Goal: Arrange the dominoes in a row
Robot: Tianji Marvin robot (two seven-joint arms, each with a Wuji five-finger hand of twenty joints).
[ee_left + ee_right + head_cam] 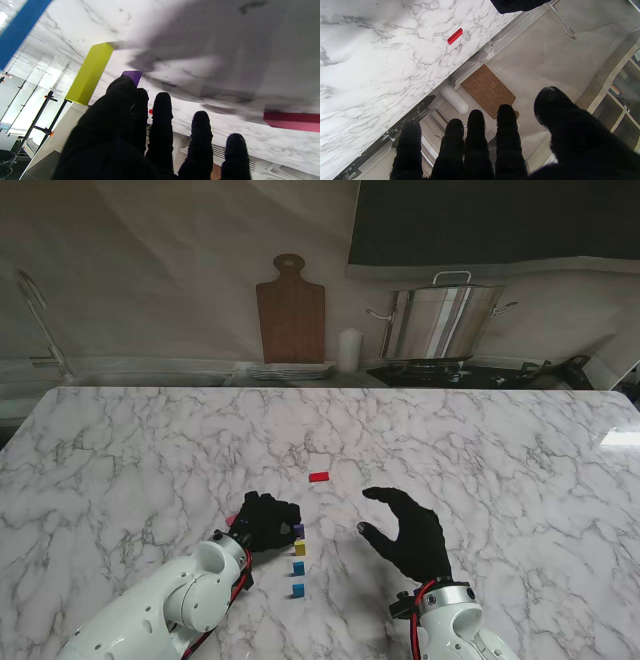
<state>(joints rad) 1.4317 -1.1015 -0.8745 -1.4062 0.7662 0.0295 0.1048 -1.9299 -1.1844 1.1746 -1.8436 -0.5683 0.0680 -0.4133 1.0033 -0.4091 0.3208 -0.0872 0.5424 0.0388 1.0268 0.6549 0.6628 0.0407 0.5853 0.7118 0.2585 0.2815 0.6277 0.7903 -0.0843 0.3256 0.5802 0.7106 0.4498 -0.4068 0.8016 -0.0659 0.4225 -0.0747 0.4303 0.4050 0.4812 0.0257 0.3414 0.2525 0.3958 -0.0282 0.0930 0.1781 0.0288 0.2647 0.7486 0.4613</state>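
Note:
Four dominoes stand in a line running toward me: purple [298,530], yellow [299,548], blue [298,568] and a second blue [298,590]. My left hand [265,520] sits just left of the purple domino [133,76], with thumb and index finger part open and the other fingers spread. The yellow domino [90,72] stands beside it. A pink domino [292,121] lies at the hand's left side. A red domino [319,476] lies flat farther from me. My right hand [405,530] hovers open to the right of the line, holding nothing.
Behind the marble table [500,440], a wooden cutting board [290,310], a white cylinder [348,350] and a steel pot [440,320] stand against the wall. The red domino [455,36] is also in the right wrist view.

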